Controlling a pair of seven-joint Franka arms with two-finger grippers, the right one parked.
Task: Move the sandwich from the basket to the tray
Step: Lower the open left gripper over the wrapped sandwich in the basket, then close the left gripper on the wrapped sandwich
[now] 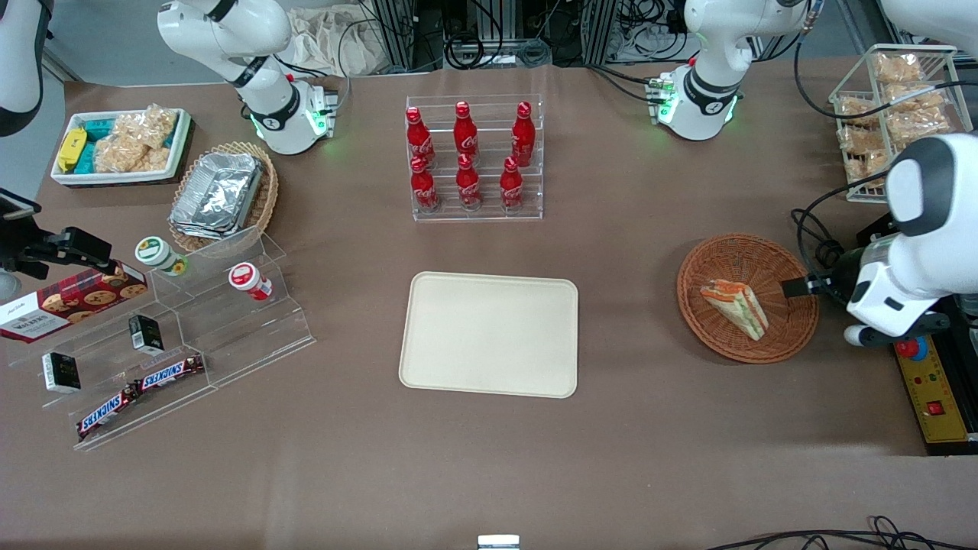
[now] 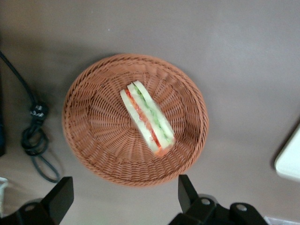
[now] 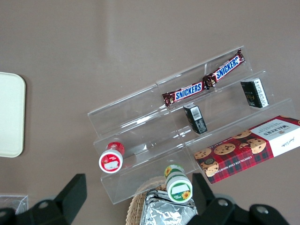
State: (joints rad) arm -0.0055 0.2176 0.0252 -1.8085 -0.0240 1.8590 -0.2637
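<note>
The sandwich (image 1: pixel 735 305) (image 2: pixel 147 123), a white-bread wedge with orange-red and green layers, lies on its side in the round reddish-brown woven basket (image 1: pixel 691 267) (image 2: pixel 84 140). My left gripper (image 1: pixel 798 287) (image 2: pixel 123 194) hangs above the basket's rim on the working arm's side, well above the sandwich. It is open, with the black fingers (image 2: pixel 61 197) wide apart and nothing between them. The cream-beige tray (image 1: pixel 489 334) (image 2: pixel 290 157) lies bare at mid-table, beside the basket toward the parked arm's end.
A clear rack of red cola bottles (image 1: pixel 474 156) stands farther from the front camera than the tray. A wire rack of snack bags (image 1: pixel 898 114), a looped black cable (image 2: pixel 33 136) and a yellow control box (image 1: pixel 932 389) sit near the basket. Acrylic steps with snacks (image 1: pixel 176 328) lie toward the parked arm's end.
</note>
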